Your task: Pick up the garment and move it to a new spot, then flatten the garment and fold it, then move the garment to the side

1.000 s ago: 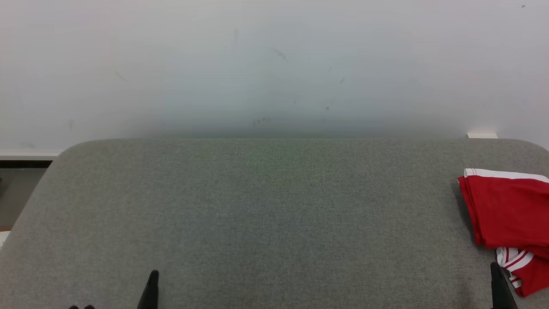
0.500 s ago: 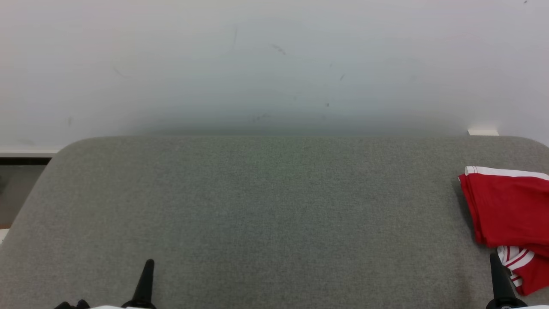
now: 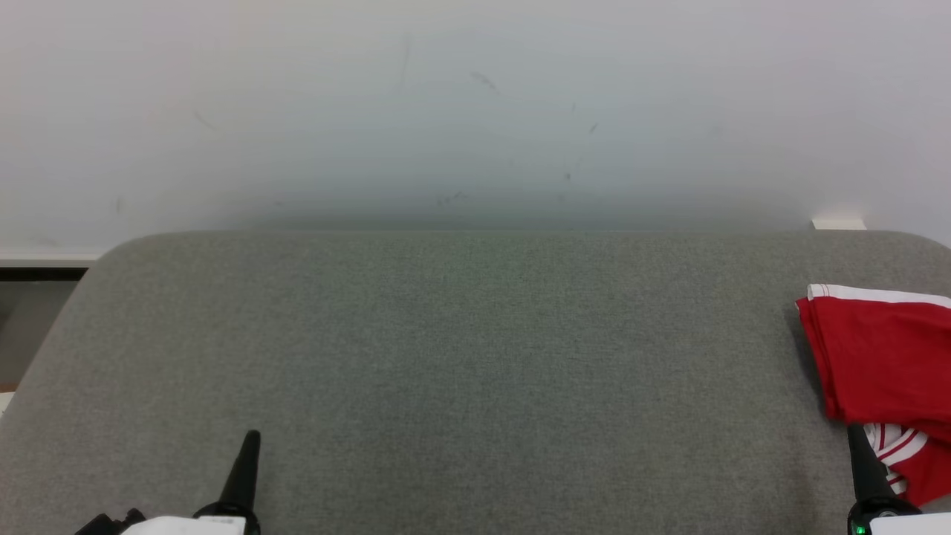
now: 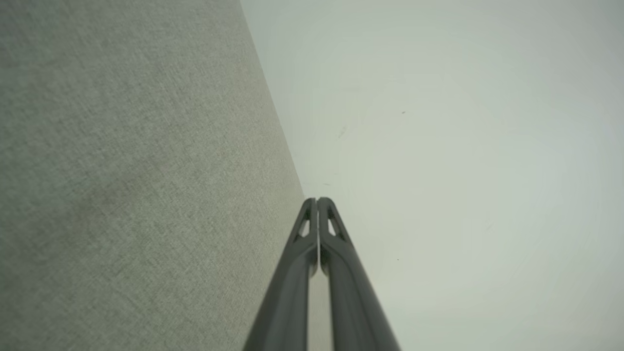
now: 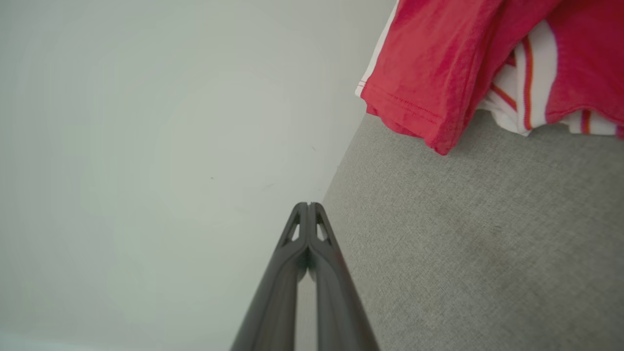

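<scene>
On tabletop [image 3: 461,357]: garment [image 3: 884,357] at right edge

Head view: red garment lies folded just beside the right end effector [image 3: 858,440].
Left wrist view: left end effector [image 4: 317,200] pressed together, empty.
Right wrist view: right end effector together, empty.

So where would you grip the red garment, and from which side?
Probably the stacked left edge of the garment, coming across the bare grey surface with the right gripper opened: layers line up there; its right part runs out of view.
</scene>
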